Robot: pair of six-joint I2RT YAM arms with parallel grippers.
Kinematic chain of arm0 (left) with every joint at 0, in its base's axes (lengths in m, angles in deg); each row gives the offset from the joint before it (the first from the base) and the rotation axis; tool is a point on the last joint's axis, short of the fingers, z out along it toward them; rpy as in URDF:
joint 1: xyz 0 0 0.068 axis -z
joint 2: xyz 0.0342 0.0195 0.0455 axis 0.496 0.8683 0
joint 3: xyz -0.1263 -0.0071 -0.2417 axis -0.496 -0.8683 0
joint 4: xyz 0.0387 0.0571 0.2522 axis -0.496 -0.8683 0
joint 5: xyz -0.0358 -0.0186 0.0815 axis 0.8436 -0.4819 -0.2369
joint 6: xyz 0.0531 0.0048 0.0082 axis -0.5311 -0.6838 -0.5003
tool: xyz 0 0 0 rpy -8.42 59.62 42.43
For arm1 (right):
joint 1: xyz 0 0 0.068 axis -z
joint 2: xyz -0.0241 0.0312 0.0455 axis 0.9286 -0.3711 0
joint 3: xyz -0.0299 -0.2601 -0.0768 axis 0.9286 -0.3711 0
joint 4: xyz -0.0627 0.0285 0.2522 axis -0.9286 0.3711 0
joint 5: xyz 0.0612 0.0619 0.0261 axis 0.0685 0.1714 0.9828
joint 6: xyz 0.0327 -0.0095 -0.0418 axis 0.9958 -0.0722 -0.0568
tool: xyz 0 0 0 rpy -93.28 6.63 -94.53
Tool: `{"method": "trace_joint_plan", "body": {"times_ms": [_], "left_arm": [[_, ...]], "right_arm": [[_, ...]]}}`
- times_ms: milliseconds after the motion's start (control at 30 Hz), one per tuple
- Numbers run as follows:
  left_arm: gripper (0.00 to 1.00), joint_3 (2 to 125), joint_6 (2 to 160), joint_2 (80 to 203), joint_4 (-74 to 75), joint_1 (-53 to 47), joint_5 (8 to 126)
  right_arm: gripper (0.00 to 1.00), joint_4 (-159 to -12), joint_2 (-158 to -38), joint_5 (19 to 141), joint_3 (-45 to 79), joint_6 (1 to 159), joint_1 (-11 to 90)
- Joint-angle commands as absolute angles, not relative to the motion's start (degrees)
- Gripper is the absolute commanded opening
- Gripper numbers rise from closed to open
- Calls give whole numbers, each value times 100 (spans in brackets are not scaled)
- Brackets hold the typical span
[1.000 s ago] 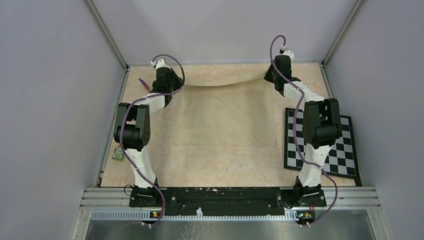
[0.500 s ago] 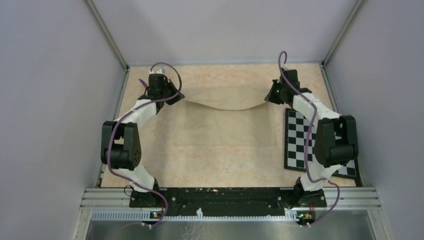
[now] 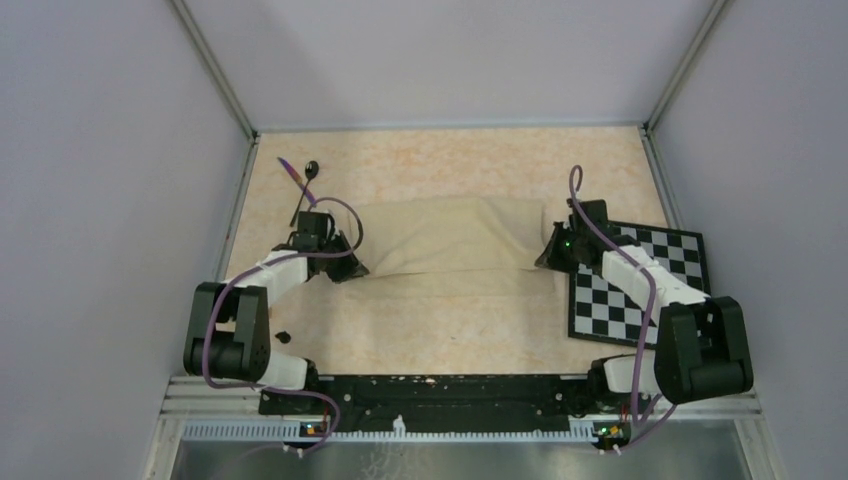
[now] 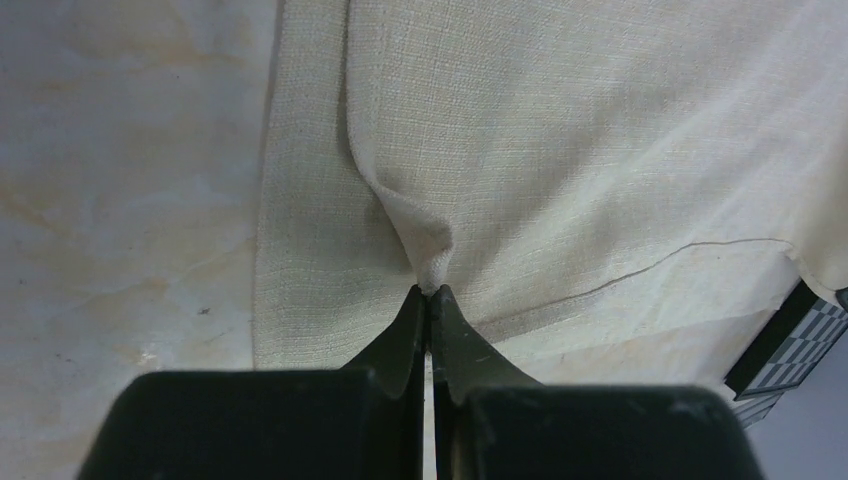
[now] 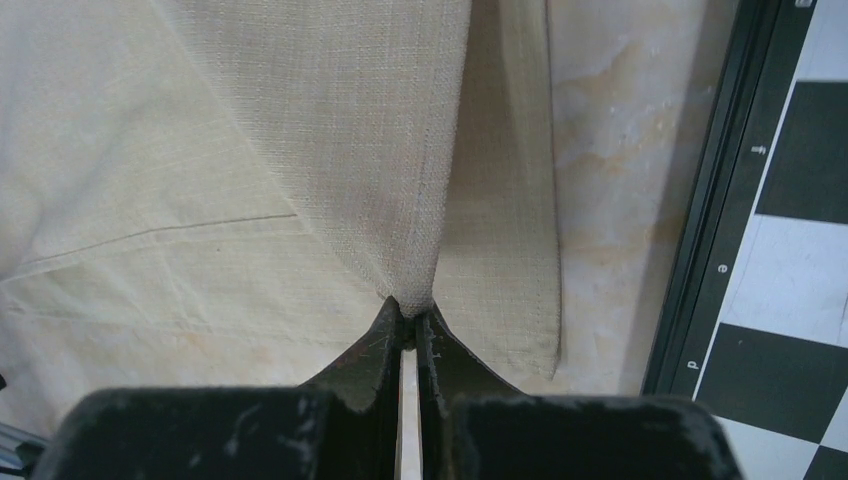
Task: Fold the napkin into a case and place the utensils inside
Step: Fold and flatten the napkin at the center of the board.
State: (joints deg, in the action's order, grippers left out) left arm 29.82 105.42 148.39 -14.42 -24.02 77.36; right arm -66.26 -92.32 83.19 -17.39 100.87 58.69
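The beige napkin (image 3: 450, 235) lies mid-table with its far half lifted and drawn over the near half. My left gripper (image 3: 348, 266) is shut on the napkin's left corner, pinched at the tips (image 4: 428, 292), and the napkin (image 4: 560, 150) hangs from them. My right gripper (image 3: 548, 258) is shut on the right corner (image 5: 410, 312) of the napkin (image 5: 250, 150). The utensils lie at the far left: a black spoon (image 3: 311, 168) and a thin purple knife (image 3: 288, 167), apart from both grippers. No case shape shows.
A black-and-white checkerboard (image 3: 640, 290) lies right of the napkin, under the right arm, its black frame (image 5: 705, 230) close beside the right gripper. A small dark object (image 3: 283, 335) sits near the left arm's base. Grey walls enclose the table on three sides.
Both grippers have carried the napkin's far edge from the back of the table toward the near side, folding it over. The utensils now show at the far left.
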Motion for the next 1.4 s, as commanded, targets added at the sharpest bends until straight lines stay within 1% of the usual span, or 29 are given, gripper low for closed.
{"method": "trace_joint_plan", "body": {"times_ms": [0, 267, 500, 733, 933, 1100, 1367], "left_arm": [[0, 2887, 10429, 14576, -1327, -2422, 7686], [0, 2908, 10339, 14159, -1742, -2425, 7418], [0, 2435, 10495, 13938, -1607, -2419, 7305], [0, 2504, 10464, 14045, -1844, -2429, 6860], [0, 2655, 10512, 13708, -2090, -2429, 6953], [0, 2384, 10627, 13430, -2055, -2429, 6999], [0, 1980, 10827, 13579, -1790, -2420, 7283]], "right_arm": [[0, -6644, -8920, 8347, -1761, 10063, 5872], [0, -6187, -8582, 8150, -1611, 9895, 5872], [0, -6411, -8708, 8266, -2048, 10010, 5872], [0, -6366, -8734, 8087, -2007, 10033, 5872], [0, -6103, -8494, 8047, -1831, 10003, 5872], [0, -6164, -8510, 8048, -2030, 10074, 5872], [0, -6458, -8833, 8024, -2276, 10199, 5872]]}}
